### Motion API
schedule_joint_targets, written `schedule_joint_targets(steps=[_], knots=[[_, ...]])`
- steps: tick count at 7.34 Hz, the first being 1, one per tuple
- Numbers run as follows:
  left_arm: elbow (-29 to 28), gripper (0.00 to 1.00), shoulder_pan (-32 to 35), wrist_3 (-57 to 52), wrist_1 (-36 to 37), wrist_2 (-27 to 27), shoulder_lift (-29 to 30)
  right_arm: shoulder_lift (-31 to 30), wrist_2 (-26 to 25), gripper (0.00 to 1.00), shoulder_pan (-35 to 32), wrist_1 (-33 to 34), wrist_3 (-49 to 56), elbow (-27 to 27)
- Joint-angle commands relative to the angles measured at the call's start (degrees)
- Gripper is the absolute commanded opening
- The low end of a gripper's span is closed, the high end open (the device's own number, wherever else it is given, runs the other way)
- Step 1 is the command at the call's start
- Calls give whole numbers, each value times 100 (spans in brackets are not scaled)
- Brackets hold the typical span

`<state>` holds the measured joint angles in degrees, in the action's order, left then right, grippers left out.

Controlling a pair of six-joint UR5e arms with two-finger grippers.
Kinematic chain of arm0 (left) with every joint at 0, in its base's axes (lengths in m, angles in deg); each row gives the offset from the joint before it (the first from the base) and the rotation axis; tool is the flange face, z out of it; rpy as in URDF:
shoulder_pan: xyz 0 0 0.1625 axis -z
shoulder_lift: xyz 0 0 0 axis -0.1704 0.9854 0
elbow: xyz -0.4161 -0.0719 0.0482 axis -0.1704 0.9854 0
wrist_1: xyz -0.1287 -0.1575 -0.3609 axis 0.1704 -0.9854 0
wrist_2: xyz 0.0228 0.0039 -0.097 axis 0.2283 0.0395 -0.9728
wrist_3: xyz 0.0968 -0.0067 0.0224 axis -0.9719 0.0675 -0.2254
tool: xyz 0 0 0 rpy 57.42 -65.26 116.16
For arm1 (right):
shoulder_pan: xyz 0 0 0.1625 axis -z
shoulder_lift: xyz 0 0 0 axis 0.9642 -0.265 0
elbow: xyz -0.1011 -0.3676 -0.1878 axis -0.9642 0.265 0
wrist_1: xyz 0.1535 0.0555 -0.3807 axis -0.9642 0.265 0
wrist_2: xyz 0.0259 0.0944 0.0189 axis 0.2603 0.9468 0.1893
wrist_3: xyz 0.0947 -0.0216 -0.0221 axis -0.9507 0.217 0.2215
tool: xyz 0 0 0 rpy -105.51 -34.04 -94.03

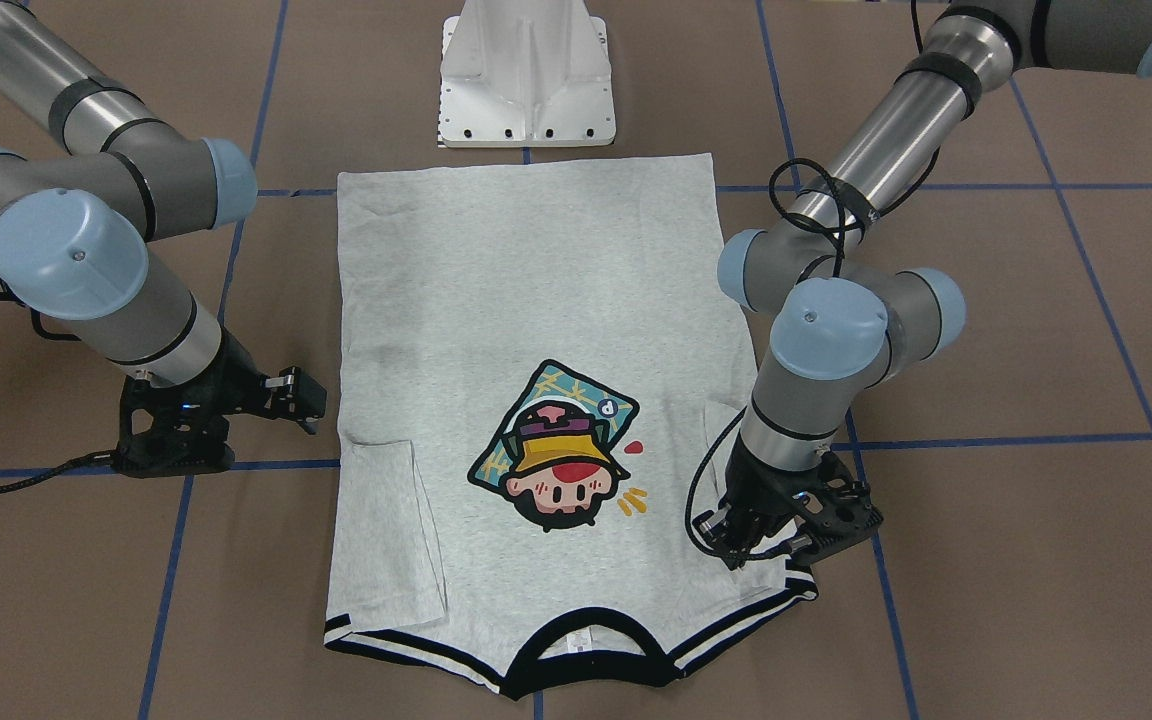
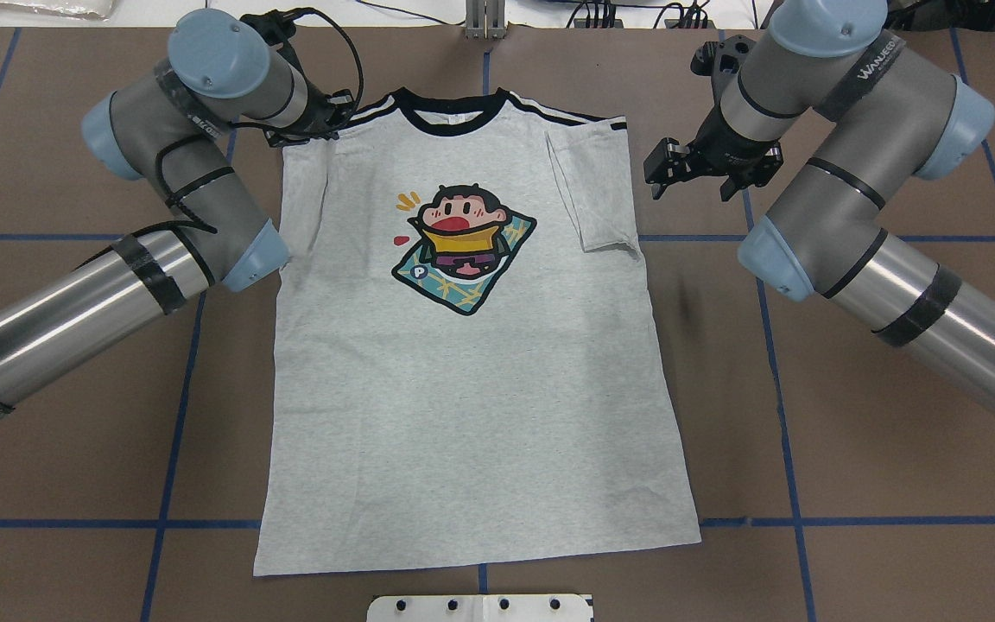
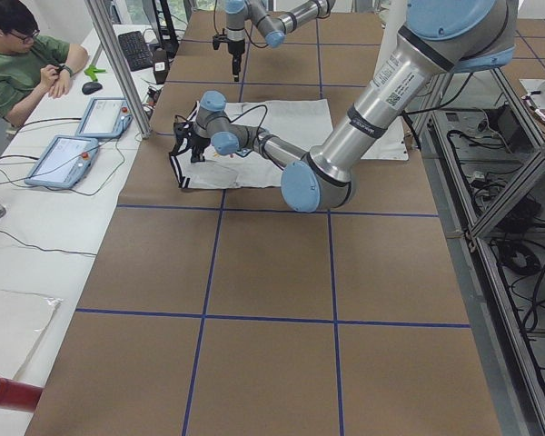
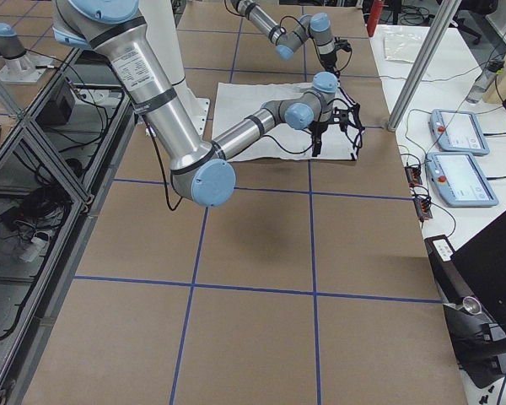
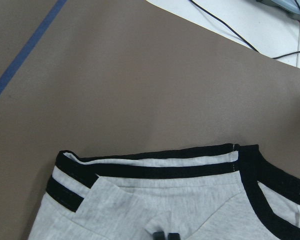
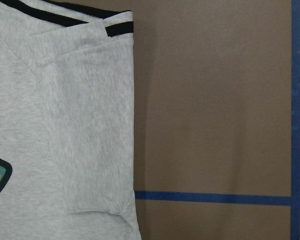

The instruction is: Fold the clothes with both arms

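Observation:
The grey T-shirt (image 2: 472, 389) lies flat and face up on the brown table, collar (image 2: 450, 117) away from the robot's base, cartoon print (image 1: 556, 450) showing. Both sleeves are folded inward onto the body. My left gripper (image 2: 312, 130) is down on the shirt's striped left shoulder (image 5: 140, 170). Its fingertips (image 5: 165, 235) are pinched together on puckered grey fabric. My right gripper (image 2: 692, 173) hovers open over bare table just beside the folded right sleeve (image 6: 95, 125), holding nothing.
The white pedestal base (image 1: 526, 90) stands at the shirt's hem end. Blue tape lines (image 6: 295, 100) cross the brown table. A person (image 3: 18, 54) sits at a side desk with tablets (image 3: 59, 159) beyond the collar end.

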<state>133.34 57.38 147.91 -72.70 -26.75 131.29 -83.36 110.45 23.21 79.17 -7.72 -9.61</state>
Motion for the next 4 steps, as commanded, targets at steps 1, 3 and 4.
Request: schedule_joint_targets(steps=[1, 3, 4], knots=[[-249, 0, -55, 50, -277, 6, 63, 0, 0, 100, 0, -7, -9, 36], [-223, 100, -116, -64, -295, 6, 28, 0, -9, 100, 9, -7, -9, 36], [-188, 100, -117, -108, -295, 6, 36, 0, -9, 100, 9, -7, -9, 54]])
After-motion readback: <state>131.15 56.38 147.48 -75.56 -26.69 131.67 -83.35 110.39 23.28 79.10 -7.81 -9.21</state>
